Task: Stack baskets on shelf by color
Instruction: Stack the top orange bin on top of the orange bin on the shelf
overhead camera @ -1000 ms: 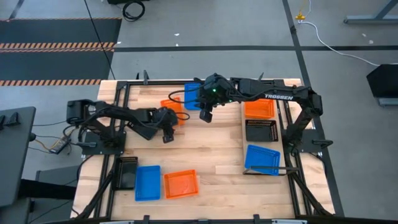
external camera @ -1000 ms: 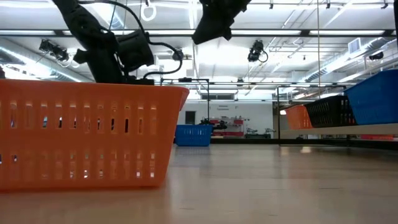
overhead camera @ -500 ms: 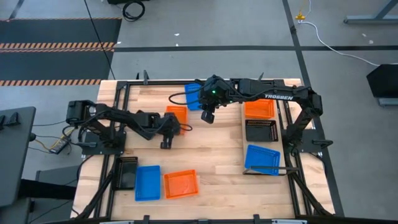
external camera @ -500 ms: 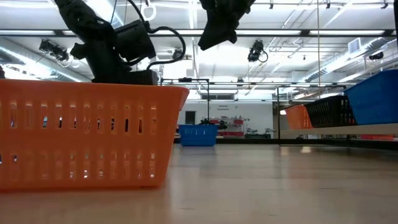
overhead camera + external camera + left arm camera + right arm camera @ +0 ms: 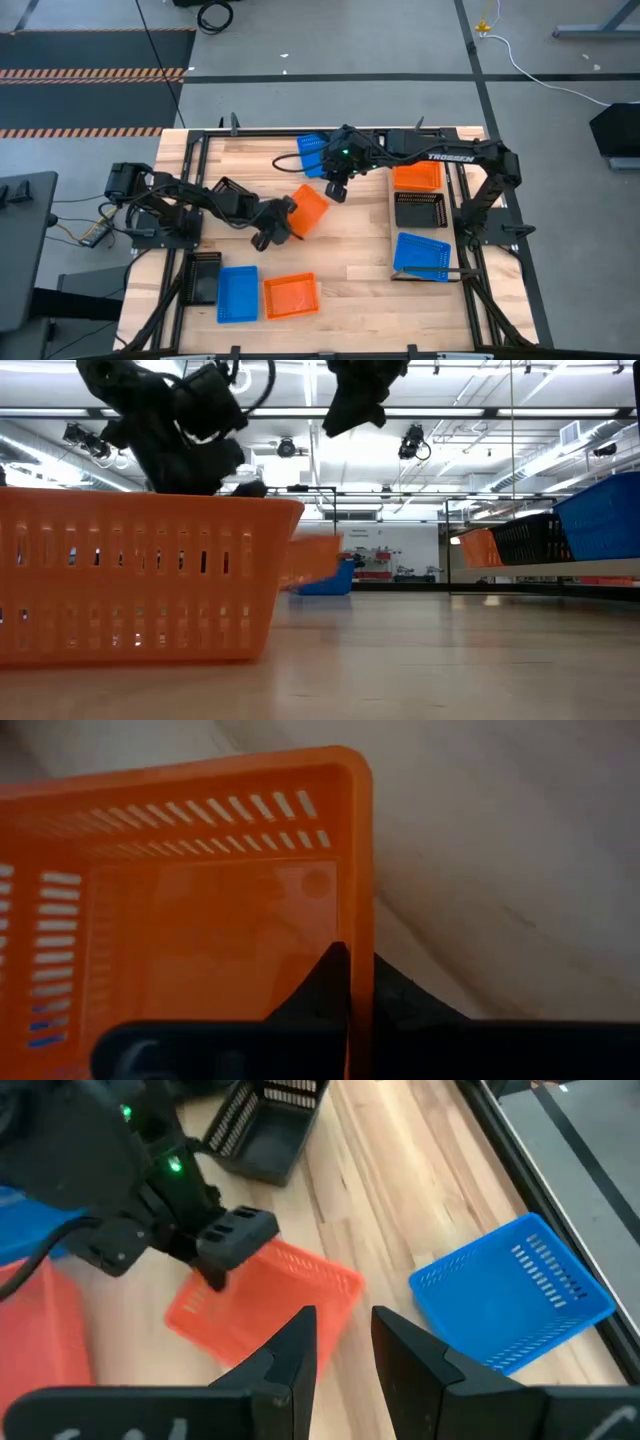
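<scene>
The left gripper [image 5: 277, 229] pinched the rim of a slotted orange basket [image 5: 308, 209], tilted mid-table. The right gripper [image 5: 337, 189] hovered nearby, fingers apart, empty. Pale wood planks [image 5: 350, 250]; grey floor [image 5: 330, 50].

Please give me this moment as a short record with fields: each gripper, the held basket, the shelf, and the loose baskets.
left gripper: shut on orange basket, mid-table
held basket: tilted
right gripper: empty, jaws apart, beside far blue basket
shelf: orange, black, blue baskets in a row
loose near edge: black, blue, orange baskets
</scene>
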Controlling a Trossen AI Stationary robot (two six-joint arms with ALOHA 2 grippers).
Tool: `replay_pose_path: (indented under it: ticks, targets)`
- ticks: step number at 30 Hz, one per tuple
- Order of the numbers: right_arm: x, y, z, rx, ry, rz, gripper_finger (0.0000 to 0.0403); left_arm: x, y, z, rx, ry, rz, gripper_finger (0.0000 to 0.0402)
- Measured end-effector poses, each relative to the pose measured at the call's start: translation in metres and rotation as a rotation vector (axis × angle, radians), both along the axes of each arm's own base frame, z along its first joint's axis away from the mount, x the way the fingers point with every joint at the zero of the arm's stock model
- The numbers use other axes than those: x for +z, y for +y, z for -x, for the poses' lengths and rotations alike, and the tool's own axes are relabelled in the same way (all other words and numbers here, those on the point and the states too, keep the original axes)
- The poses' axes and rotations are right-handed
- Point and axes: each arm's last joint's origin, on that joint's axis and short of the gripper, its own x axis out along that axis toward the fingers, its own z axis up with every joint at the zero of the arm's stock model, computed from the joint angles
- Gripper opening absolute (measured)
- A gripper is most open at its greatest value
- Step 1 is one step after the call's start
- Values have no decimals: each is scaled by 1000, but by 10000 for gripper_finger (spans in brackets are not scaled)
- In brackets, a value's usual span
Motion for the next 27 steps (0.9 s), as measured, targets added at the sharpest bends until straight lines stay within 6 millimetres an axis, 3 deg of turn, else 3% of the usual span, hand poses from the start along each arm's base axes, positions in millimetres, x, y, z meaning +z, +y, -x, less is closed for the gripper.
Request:
replay_pose_path:
  ticks: [7,10,13,20,24,27]
  targets:
    - [37,18,30,38,-111,-72,105,26,18,-25,-146,-361,-54,3]
    - [52,25,41,65,-180,-98,105,41,31,-35,-181,-401,-47,3]
    - [61,31,53,62,-191,-124,105,50,39,-39,-198,-324,-37,3]
    - [47,34,63,102,-1,-57,105,59,28,-42,-283,-244,-46,2]
    - [28,28,56,-95,119,-77,105,58,19,-42,-322,-228,-58,2]
    - [11,25,46,-127,203,-160,105,58,16,-42,-315,-219,-70,2]
